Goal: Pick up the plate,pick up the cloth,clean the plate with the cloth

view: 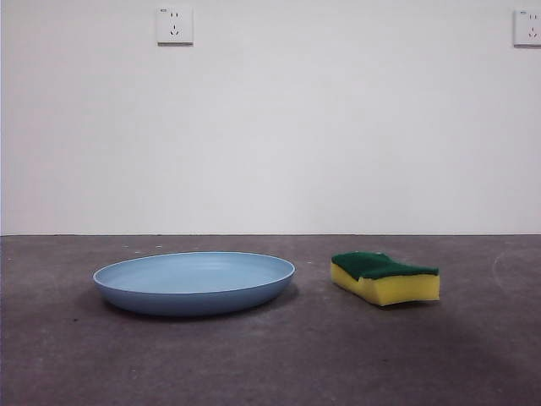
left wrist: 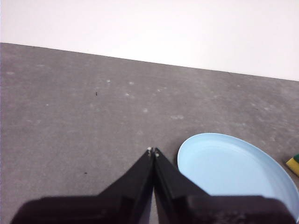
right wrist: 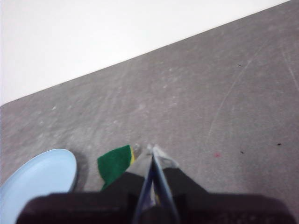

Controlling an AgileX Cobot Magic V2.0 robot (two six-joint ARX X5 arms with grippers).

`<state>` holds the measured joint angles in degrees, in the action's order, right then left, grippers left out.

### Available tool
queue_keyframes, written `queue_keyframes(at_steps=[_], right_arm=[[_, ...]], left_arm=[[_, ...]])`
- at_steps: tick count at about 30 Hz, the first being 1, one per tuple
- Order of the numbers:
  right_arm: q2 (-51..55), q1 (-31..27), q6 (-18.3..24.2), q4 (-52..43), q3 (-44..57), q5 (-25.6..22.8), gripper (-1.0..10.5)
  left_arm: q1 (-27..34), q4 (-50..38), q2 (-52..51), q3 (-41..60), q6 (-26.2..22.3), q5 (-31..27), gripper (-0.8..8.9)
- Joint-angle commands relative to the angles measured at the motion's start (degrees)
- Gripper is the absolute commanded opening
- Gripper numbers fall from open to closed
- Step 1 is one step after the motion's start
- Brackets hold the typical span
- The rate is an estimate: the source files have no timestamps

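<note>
Plate: the light-blue plate (view: 194, 282) sits flat on the grey table (view: 270, 364), right side up, nothing in it, in the front view.
Cloth: really a sponge, yellow foam with a dark green scouring top, the cloth (view: 385, 277) lies flat on the table, green side up, beside the plate with a clear gap of bare table between them.
Left gripper: here it is in its own wrist view, the left gripper (left wrist: 153, 151) hangs above the table with its two black jaws pressed tip to tip, holding nothing.
Plate from the left gripper: well below the closed tips and ahead of them, the rim (left wrist: 187, 144) well away and not touched; a yellow-and-green corner of the cloth (left wrist: 294, 163) peeks out beyond the plate's far side.
Right gripper: the right gripper (right wrist: 153, 150) is above the table too, jaws drawn together to a point, empty.
Cloth from the right gripper: well below and ahead of the tips, its green top (right wrist: 114, 163) partly tucked behind one jaw; they do not touch.
Plate from the right gripper: left of the cloth, its edge (right wrist: 42, 175) well apart from the tips.
Backdrop: plain white wall with two sockets (view: 174, 25) high up.
</note>
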<state>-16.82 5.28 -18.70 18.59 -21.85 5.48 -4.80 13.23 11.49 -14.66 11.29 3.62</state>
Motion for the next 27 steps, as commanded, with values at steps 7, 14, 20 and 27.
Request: queue_keyframes(at_steps=[7,14,20,27], right_arm=[[-19.26,0.02,7.1,5.88,-16.5,8.35,0.0],[-33.99,0.02,11.72,14.1,-26.6,12.68,0.1],[-39.76,0.02,11.72,15.28,-28.89,15.19,2.9],[-40.52,0.04,11.63,14.97,-28.89,15.61,3.9]], left_arm=[[0.2,6.62,19.98,-16.2,0.2,4.81,-0.05],[0.17,10.95,33.88,-26.12,-1.16,15.06,0.0],[-0.07,10.86,39.76,-27.98,-0.37,16.33,2.77],[-1.57,5.81,52.65,-28.81,1.09,19.39,3.77]])
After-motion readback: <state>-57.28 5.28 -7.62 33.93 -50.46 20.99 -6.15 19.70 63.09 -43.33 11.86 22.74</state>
